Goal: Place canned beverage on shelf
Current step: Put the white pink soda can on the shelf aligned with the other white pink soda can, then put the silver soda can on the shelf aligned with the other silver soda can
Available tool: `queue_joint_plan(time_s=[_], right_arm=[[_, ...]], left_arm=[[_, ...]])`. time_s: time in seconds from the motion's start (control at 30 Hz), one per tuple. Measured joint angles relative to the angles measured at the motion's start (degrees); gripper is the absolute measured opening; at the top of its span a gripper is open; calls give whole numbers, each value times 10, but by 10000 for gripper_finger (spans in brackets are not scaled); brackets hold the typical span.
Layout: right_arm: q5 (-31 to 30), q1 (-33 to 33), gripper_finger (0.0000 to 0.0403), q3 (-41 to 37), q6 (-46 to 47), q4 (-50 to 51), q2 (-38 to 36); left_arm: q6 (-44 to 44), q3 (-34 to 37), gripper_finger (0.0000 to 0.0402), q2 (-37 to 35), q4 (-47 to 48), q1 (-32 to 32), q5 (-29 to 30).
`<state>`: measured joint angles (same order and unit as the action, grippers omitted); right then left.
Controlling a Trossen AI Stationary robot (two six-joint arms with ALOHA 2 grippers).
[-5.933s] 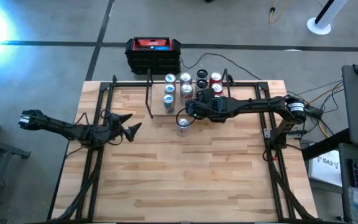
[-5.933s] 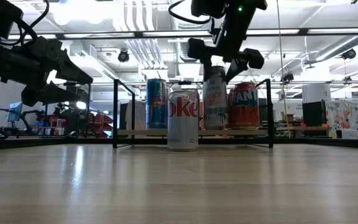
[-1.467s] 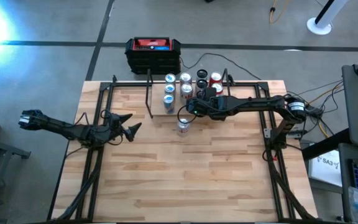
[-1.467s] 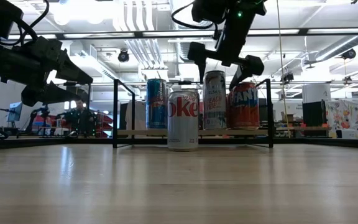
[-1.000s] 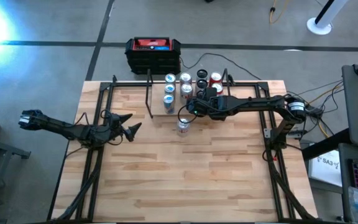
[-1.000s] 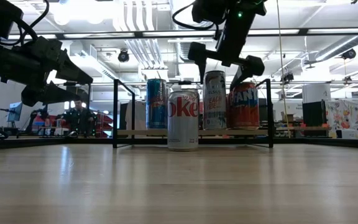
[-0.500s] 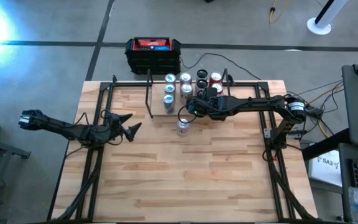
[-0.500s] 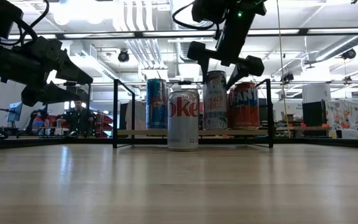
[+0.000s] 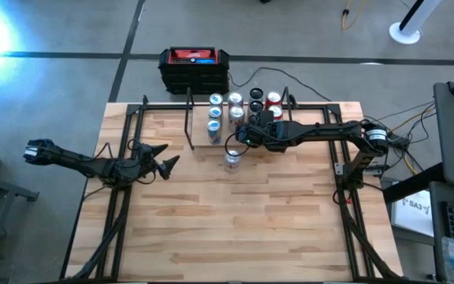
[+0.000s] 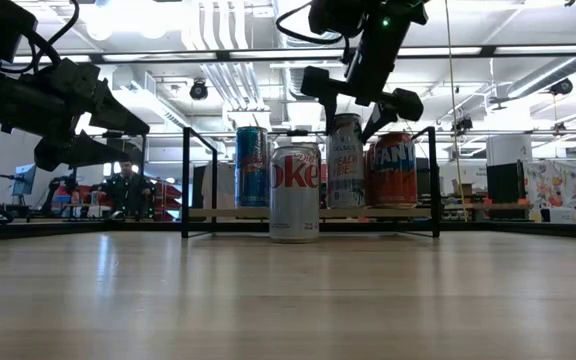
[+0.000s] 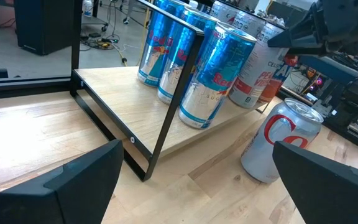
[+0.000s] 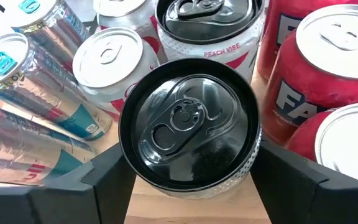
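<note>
My right gripper [image 10: 356, 95] is part shut over the shelf [image 10: 268, 212], a low rack with a light wood board and black posts. Its fingers stand on either side of a white can with a black top [image 12: 188, 127], which stands upright on the board's front edge; they touch the can's sides. A silver Diet Coke can [image 10: 295, 192] stands on its base on the table in front of the shelf, and also shows in the high view [image 9: 232, 158]. My left gripper [image 9: 162, 163] is open and empty over the table's left part.
The shelf also holds blue Red Bull cans [image 11: 213, 71], white cans [image 12: 107, 62] and red Fanta cans [image 12: 334, 56], packed close around the black-topped can. A black box with a red top [image 9: 194, 67] stands behind the table's far edge.
</note>
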<state>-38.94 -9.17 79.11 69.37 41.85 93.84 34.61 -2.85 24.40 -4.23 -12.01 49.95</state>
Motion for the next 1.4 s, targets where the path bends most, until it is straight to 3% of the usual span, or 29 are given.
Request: queue_joint_plan(time_s=[0.37, 1.07, 1.27, 1.4], right_arm=[[10, 0, 274, 0, -19, -7, 0], [1, 0, 357, 12, -19, 37, -3], [49, 0, 361, 49, -19, 93, -4], [128, 0, 361, 83, -14, 160, -4]], left_arm=[[0, 0, 398, 0, 0, 0, 0], [0, 0, 398, 0, 0, 0, 0], [0, 0, 398, 0, 0, 0, 0], [0, 0, 398, 0, 0, 0, 0]])
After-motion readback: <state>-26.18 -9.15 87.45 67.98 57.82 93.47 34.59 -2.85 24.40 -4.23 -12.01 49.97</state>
